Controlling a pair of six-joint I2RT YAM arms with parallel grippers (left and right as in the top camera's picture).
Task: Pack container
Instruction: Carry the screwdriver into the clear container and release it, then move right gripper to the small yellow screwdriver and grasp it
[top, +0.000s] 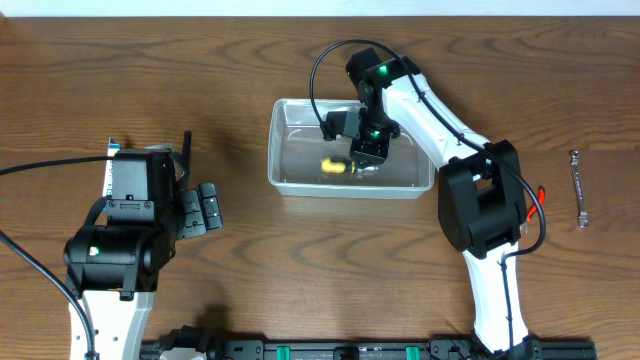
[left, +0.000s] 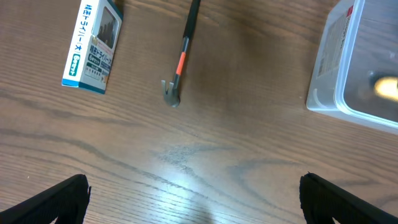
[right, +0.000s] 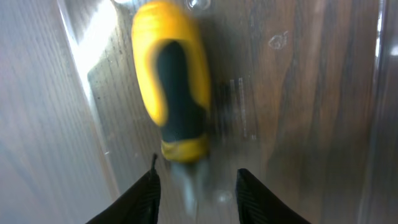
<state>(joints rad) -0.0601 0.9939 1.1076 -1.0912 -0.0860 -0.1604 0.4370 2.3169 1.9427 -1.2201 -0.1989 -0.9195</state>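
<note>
The clear plastic container (top: 290, 182) stands on the table at centre; its corner also shows in the left wrist view (left: 323, 93). A screwdriver with a yellow-and-black handle (top: 333, 166) lies inside it. My right gripper (top: 365, 150) hangs in the container. In the right wrist view its fingers (right: 196, 193) stand apart around the blurred metal shaft without clamping it, with the handle (right: 174, 93) just ahead. My left gripper (top: 205, 208) is open wide and empty above bare table (left: 193, 199), left of the container.
A small blue-and-white box (left: 93, 43) and a black tool with an orange band (left: 181, 56) lie ahead of my left gripper. A silver wrench (top: 578, 188) lies at the far right. The right arm's base stands at the lower right.
</note>
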